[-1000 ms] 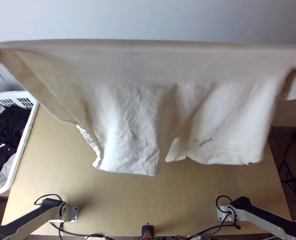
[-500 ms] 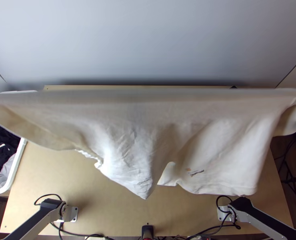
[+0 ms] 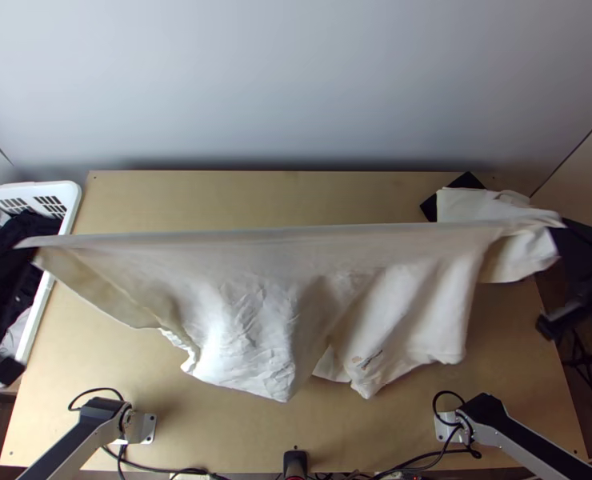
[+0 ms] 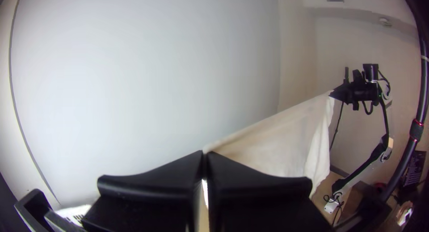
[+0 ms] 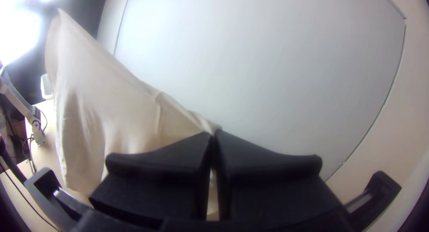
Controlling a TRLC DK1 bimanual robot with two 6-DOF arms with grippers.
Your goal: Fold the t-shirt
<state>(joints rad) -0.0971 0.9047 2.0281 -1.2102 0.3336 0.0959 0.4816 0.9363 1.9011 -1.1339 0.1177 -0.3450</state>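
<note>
We have the white t-shirt [image 3: 240,304] hanging over the middle of the counter [image 3: 336,196], its upper edge drawn nearly straight from beyond the counter's left side to near its right side. Our left gripper [image 4: 204,153] has its fingers pressed together on one end of that edge; our right gripper [image 5: 214,132] pinches the other end just as firmly. Below, the cloth falls in loose folds towards the counter's near edge, crumpled on the left half, with the bottom uneven. A loose flap hangs by the right grip, above the counter's far right part. Whether the lowest folds touch the counter, we cannot tell.

We judge the step in hand to be laying the shirt out flat, with the folding proper not yet begun. To do it well, we should let the bottom meet the counter first, then bring both grips down together at one pace and height, so the held edge stays straight. Drawing it gently across the counter as it lands should pull the creases out. We want just enough tension: too much may tug the cloth from a grip, too little may let the crumpled half bunch underneath. We should also bring the left end in over the counter before letting go.
</note>
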